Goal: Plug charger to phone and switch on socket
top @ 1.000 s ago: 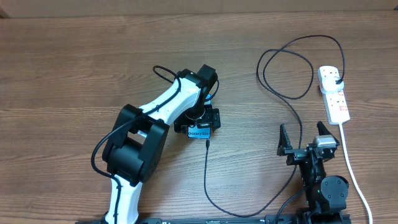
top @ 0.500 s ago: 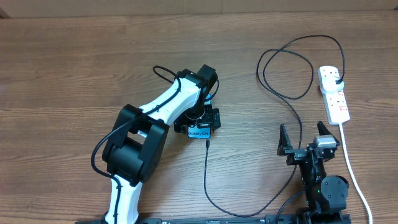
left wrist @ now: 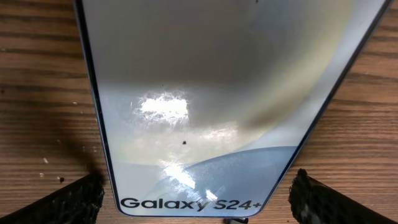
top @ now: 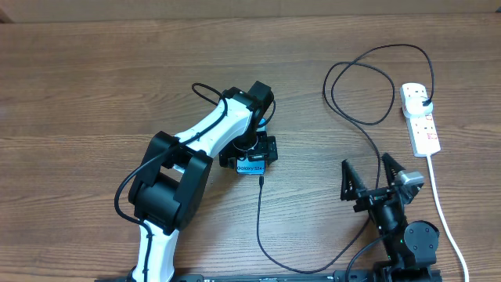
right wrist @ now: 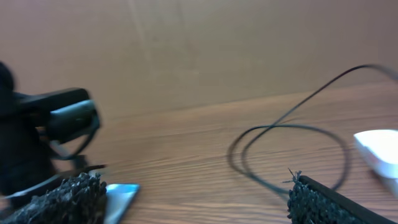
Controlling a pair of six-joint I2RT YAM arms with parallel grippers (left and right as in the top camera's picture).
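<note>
The left gripper (left wrist: 198, 204) stands spread wide, its black padded fingers (left wrist: 62, 200) on either side of the slim blue-screened "Galaxy S24+" phone (left wrist: 217, 93) and gripping nothing; the phone lies flat on the brown wooden table (top: 78, 86) beneath it. The thin black charger cable (top: 259, 211) has its tip at the phone's near end, whether plugged in I cannot tell. The right gripper (top: 365, 168) hangs wide open and empty, with the white elongated power strip socket (top: 423, 129) ahead to its right
</note>
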